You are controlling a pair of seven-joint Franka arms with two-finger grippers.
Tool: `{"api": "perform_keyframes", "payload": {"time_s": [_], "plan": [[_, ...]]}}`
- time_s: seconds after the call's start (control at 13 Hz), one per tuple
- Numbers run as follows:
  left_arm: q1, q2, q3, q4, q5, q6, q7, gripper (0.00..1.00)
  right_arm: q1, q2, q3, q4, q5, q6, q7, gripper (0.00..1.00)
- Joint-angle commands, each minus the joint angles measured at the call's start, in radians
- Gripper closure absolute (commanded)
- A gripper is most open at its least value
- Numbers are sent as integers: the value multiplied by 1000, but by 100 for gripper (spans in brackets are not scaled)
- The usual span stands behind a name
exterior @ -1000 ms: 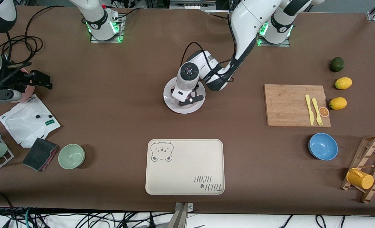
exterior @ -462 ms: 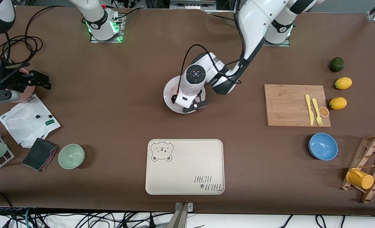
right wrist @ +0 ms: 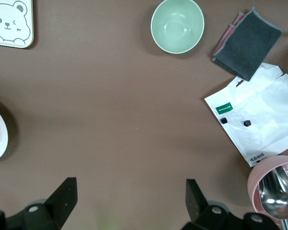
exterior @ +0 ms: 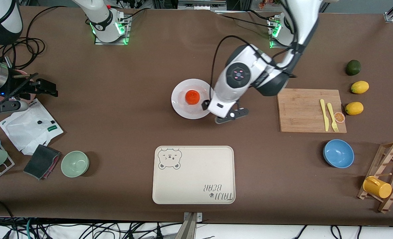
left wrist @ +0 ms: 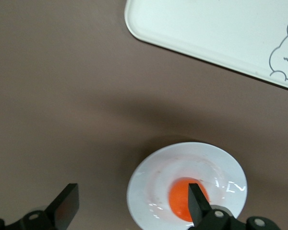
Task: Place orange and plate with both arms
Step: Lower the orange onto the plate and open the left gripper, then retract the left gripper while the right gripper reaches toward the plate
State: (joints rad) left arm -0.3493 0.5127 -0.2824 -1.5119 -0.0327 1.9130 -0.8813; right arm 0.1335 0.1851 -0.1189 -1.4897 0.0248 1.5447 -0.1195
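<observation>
The orange lies on the white plate in the middle of the table. My left gripper is open and empty in the air, over the plate's edge on the side toward the left arm's end. In the left wrist view the orange sits on the plate and one finger partly covers it; the gripper is well above. My right gripper is open and empty, waiting over the right arm's end of the table. It is over bare cloth.
A cream bear tray lies nearer the front camera than the plate. A cutting board with yellow cutlery, lemons and a blue bowl are toward the left arm's end. A green bowl, a white bag and a pink bowl are toward the right arm's end.
My left gripper has risen and moved off the plate toward the left arm's end of the table. The orange, hidden under it before, now shows on the plate. The right arm barely moved.
</observation>
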Motion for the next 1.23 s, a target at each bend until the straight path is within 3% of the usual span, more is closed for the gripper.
{"api": "perform_keyframes", "payload": {"time_s": [0.0,0.23,0.62,0.85,1.15], "plan": [[85,-62,-4,-27,1,-76,207,0,5,11,11,12,4,-14,9,0],[215,-126,-6,-27,1,-156,480,0,37,16,36,-12,20,-5,12,0],[386,-255,-6,-22,1,-311,812,0,63,56,42,-15,141,28,-2,0],[467,-289,3,56,-7,-429,984,0,127,80,42,-33,184,99,4,0],[389,-397,198,10,-12,-448,1036,0,127,132,83,-154,390,288,-6,0]]}}
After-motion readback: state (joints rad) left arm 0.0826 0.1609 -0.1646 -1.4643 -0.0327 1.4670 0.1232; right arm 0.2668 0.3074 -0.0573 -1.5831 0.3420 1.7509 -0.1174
